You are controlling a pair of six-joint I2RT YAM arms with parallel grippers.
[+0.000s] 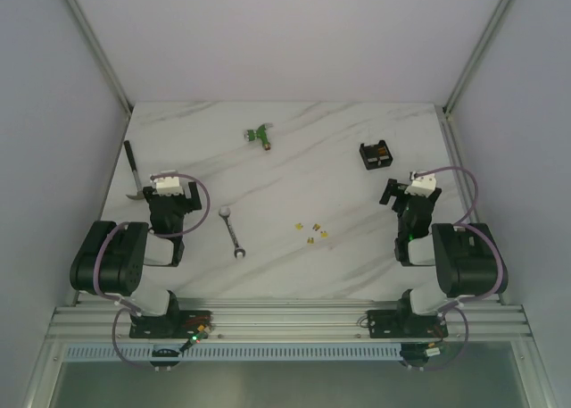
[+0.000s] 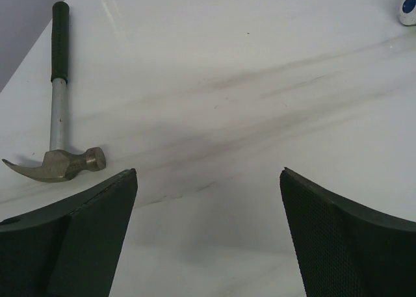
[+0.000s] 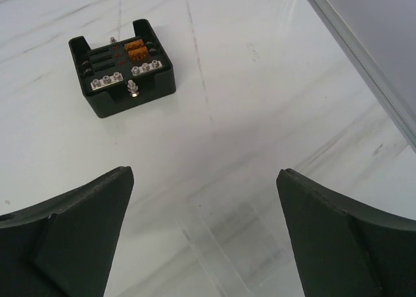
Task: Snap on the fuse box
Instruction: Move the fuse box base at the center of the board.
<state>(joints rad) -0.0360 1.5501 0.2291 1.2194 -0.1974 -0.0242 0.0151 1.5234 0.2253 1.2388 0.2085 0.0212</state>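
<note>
White-and-blue object (image 2: 408,6) half out of frame; yellow specks (image 1: 312,230) too small for detail

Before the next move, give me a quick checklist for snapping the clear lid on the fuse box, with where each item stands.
1. Right gripper open and empty: ok.
2. Left gripper open and empty: ok.
3. Fuse box upright, top uncovered: ok.
4. Clear lid lying just ahead of right gripper, nothing on it: ok.
5. Which face of clear lid is up: cannot tell.
</note>
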